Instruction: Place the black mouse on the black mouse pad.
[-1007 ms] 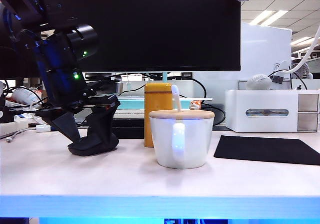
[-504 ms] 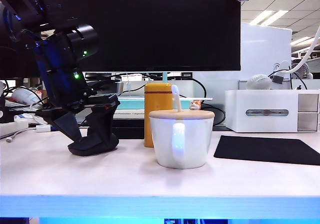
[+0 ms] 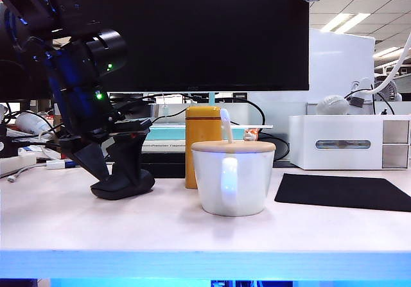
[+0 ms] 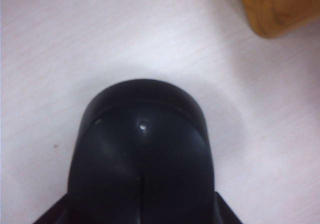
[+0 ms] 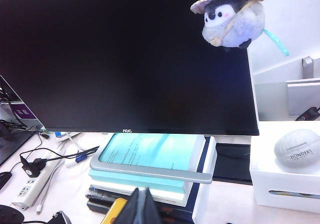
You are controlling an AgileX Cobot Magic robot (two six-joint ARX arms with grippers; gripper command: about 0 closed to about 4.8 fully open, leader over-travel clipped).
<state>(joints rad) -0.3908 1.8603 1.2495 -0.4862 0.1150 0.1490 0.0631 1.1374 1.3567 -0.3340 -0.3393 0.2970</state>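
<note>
- Landmark: white mug [image 3: 231, 178] with a wooden lid [image 3: 233, 147], standing near the middle of the bench [image 3: 160, 232]; a white spoon handle [image 3: 226, 125] sticks up through the lid.
- Left hand [image 3: 114, 171]: far to the left of the mug, pointing down at the bench, its two black fingers [image 3: 131, 158] set either side of the black mouse [image 3: 122, 187]. Jaws partly closed around it; a firm grip cannot be told.
- Black mouse: on the bench left of the mug, well apart from it, under the left hand. The left wrist view shows its domed back [image 4: 142, 159] filling the lower frame, resting on the pale bench top [image 4: 75, 43].
- Yellow canister [image 3: 202, 146]: just behind the mug and slightly to its left; its corner [image 4: 280, 8] shows in the left wrist view, near the mouse.
- Monitor [image 3: 192, 33]: large, dark, behind the mug, with a penguin plush [image 5: 232, 16] on its upper right corner.
- Black mouse pad [image 3: 343, 191]: flat on the bench right of the mug, nothing on it.
- White box [image 3: 350, 142]: behind the pad, right of the mug.
- Right hand [image 5: 141, 206]: only in its own wrist view, raised and facing the monitor; its tips appear pressed together, holding nothing.
</note>
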